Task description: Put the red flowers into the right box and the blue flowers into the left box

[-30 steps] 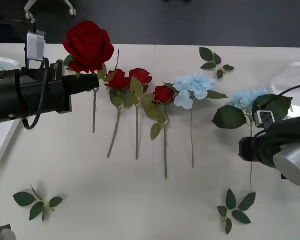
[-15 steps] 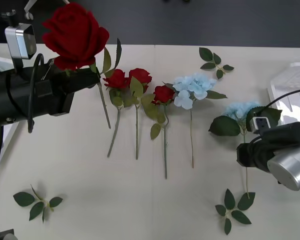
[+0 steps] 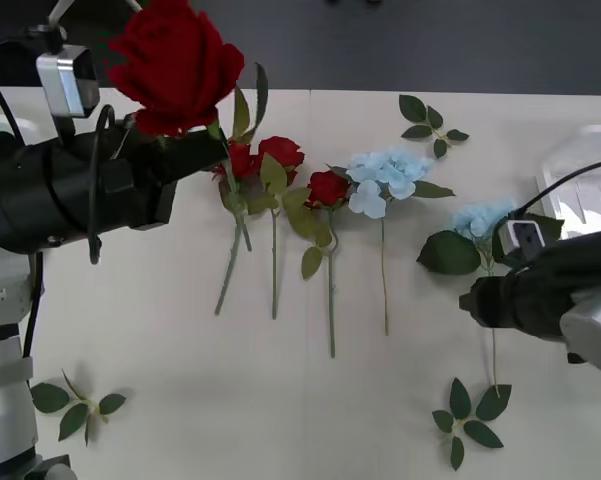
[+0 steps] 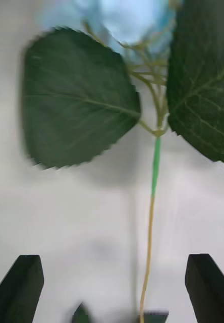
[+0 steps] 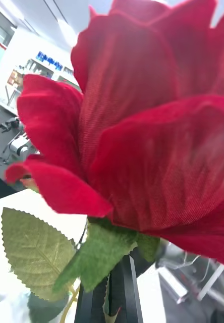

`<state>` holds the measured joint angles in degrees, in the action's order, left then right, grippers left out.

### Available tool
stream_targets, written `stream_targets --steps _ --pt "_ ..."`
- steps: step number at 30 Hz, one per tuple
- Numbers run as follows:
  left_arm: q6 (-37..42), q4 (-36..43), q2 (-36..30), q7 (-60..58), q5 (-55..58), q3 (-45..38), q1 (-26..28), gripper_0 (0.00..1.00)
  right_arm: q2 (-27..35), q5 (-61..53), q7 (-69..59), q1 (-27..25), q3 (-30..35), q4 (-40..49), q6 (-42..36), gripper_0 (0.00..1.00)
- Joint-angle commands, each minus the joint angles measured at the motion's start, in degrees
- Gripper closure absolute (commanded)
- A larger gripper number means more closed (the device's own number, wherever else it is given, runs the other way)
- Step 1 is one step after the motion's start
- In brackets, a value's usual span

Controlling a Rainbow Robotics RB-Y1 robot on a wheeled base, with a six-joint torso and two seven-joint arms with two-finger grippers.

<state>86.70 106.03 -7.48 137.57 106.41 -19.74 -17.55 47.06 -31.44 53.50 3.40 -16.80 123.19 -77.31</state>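
My left gripper is shut on the stem of a red rose, held high above the table's back left. In the left wrist view that rose sits just above the closed fingers. Three more red flowers lie in a row mid-table. One blue flower lies to their right, another farther right. My right gripper hangs open over this second blue flower's stem, below its big leaves. The right box shows at the right edge.
Flowerless leaf sprigs lie at the back, at the front right and at the front left. The cream table has bare room along its front. My right arm covers part of the right side.
My left arm has lifted the red rose higher and carried it to the right. The right arm has shifted left over the blue flower's stem.
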Motion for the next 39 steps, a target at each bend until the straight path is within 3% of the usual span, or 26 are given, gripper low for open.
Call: stream_targets --steps 1,7,12,15,20,24,28,33,39 --pt "2.16 2.16 2.47 4.90 -2.17 0.06 -2.93 1.00 4.71 -8.29 -0.76 -1.11 7.66 10.93 -0.91 0.17" --pt "4.18 2.16 5.20 5.87 -4.46 0.06 -3.89 1.00 6.73 -15.05 5.22 -5.86 13.63 18.67 2.51 0.18" --pt "4.18 2.16 5.81 6.13 -5.69 1.46 -3.81 1.00 9.10 -18.13 15.59 -15.09 15.13 20.07 21.23 0.17" --pt "4.18 2.16 5.81 6.13 -5.69 1.46 -3.81 1.00 10.16 -18.31 22.97 -20.28 12.75 19.99 32.75 0.17" --pt "4.18 2.16 5.81 6.13 -5.69 1.46 -3.81 1.00 12.53 -17.78 31.67 -23.26 5.81 19.99 43.91 0.17" --pt "4.18 2.16 5.81 6.13 -5.69 1.46 -3.81 1.00 15.34 -17.51 38.44 -20.54 -2.71 18.14 52.87 0.17" --pt "4.18 2.16 5.81 6.13 -5.69 1.46 -3.81 1.00 14.90 -17.51 42.83 -12.80 -13.00 13.13 61.31 0.17" --pt "4.18 2.16 5.81 6.13 -5.69 1.46 -3.81 1.00 9.19 -17.43 47.40 -2.08 -24.95 2.50 72.47 0.17" --pt "4.18 2.16 5.81 6.13 -5.69 1.46 -3.81 1.00 2.42 -17.25 50.30 3.10 -29.35 -4.71 79.68 0.17"
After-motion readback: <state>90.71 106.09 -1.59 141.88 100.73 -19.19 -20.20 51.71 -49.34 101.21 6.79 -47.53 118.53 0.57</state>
